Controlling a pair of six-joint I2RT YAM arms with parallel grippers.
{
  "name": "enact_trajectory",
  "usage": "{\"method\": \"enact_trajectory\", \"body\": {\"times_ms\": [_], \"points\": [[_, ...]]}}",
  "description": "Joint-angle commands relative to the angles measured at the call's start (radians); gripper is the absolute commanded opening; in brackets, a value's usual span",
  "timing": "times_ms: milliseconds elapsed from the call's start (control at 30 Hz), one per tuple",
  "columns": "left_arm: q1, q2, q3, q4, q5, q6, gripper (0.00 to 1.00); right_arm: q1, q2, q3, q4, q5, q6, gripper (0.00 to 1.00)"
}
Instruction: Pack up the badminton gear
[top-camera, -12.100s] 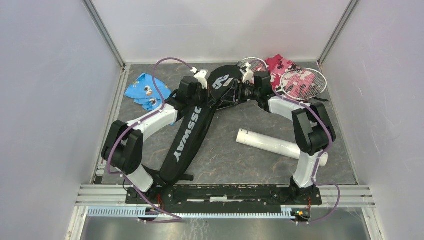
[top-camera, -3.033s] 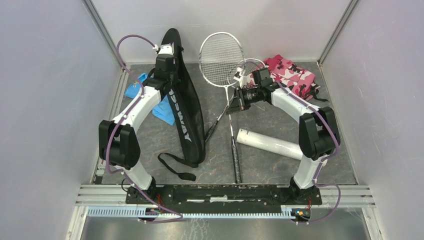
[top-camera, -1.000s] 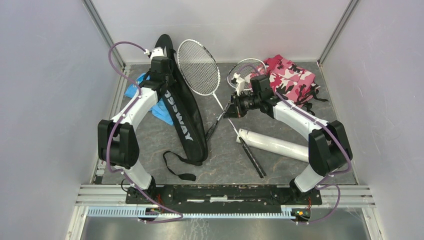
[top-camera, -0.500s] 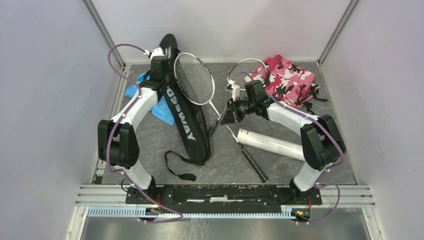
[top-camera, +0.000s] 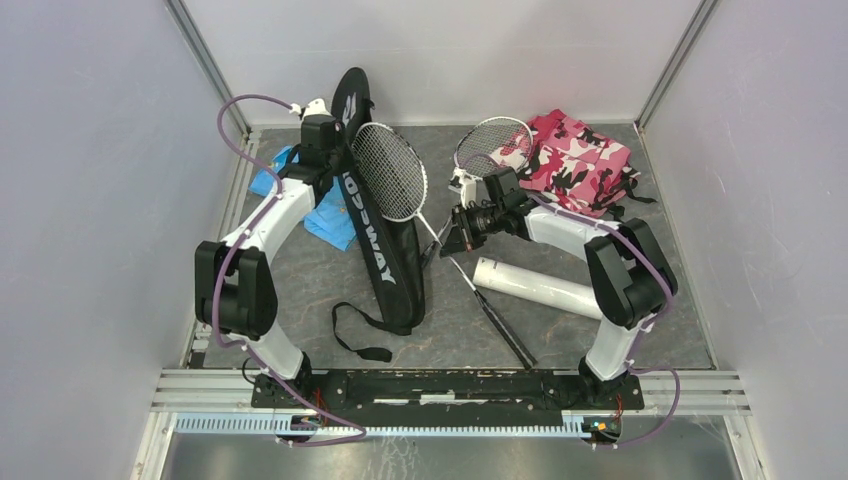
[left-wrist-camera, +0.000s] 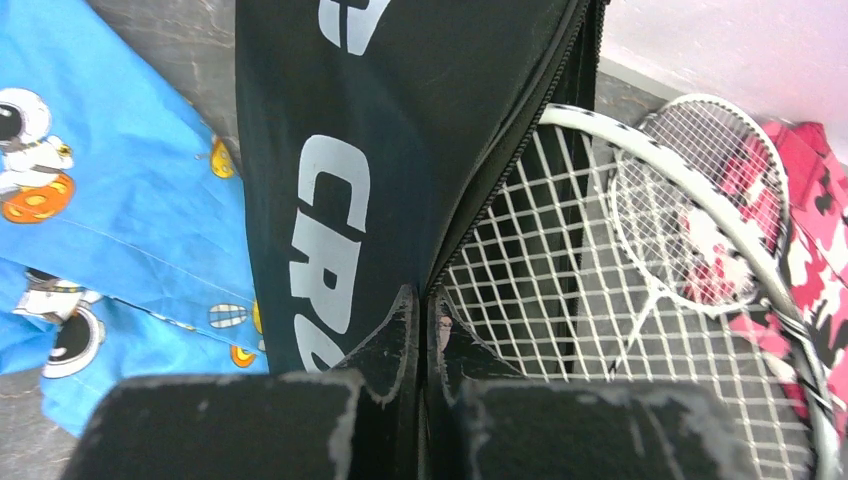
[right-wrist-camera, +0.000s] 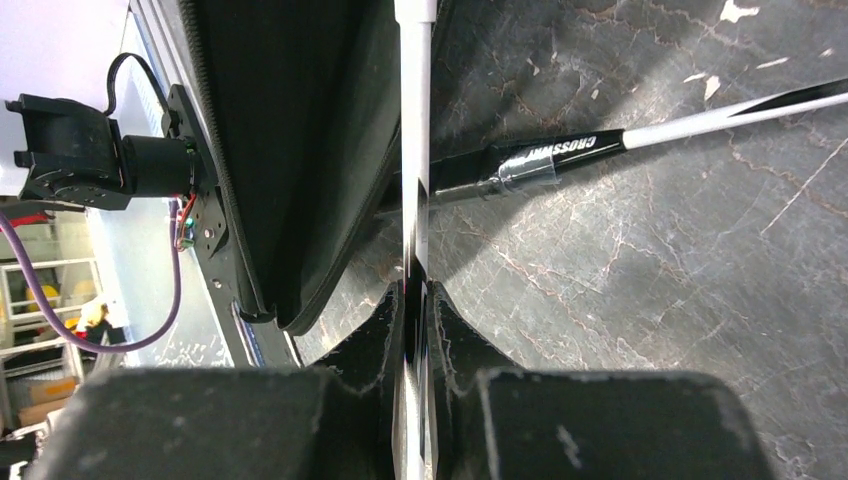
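The long black racket bag (top-camera: 378, 240) lies slanted at the left, its top end raised off the table. My left gripper (top-camera: 335, 150) is shut on its zipper edge (left-wrist-camera: 421, 300). One silver racket (top-camera: 390, 170) has its head at the bag's open side, with strings showing beside the zipper (left-wrist-camera: 560, 270). My right gripper (top-camera: 448, 238) is shut on this racket's thin shaft (right-wrist-camera: 413, 295). A second racket (top-camera: 490, 145) lies behind, its head against the pink cloth and its shaft (right-wrist-camera: 560, 155) on the table. The white tube (top-camera: 535, 288) lies at right of centre.
Pink camouflage cloth (top-camera: 575, 160) is bunched at the back right. Blue printed cloth (top-camera: 300, 205) lies under the left arm, beside the bag (left-wrist-camera: 100, 200). The bag's strap (top-camera: 355, 335) trails toward the arm bases. Walls close the table in on three sides.
My right gripper has carried the racket left, bringing its head from beside the bag to the bag's open edge. The left gripper has kept hold of the bag, shifting it slightly.
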Motion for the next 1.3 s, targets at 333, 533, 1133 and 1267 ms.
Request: {"method": "enact_trajectory", "body": {"times_ms": [333, 533, 1133, 1267], "points": [[0.000, -0.089, -0.117, 0.159, 0.216, -0.120, 0.02, 0.044, 0.112, 0.167, 0.078, -0.040, 0.182, 0.00], [-0.002, -0.096, -0.141, 0.214, 0.284, -0.115, 0.02, 0.072, 0.155, 0.218, 0.092, -0.051, 0.224, 0.00], [-0.025, -0.107, -0.196, 0.279, 0.415, -0.147, 0.02, 0.104, 0.296, 0.427, 0.147, -0.078, 0.323, 0.00], [-0.028, -0.103, -0.207, 0.293, 0.441, -0.155, 0.02, 0.103, 0.335, 0.486, 0.153, -0.077, 0.343, 0.00]]}}
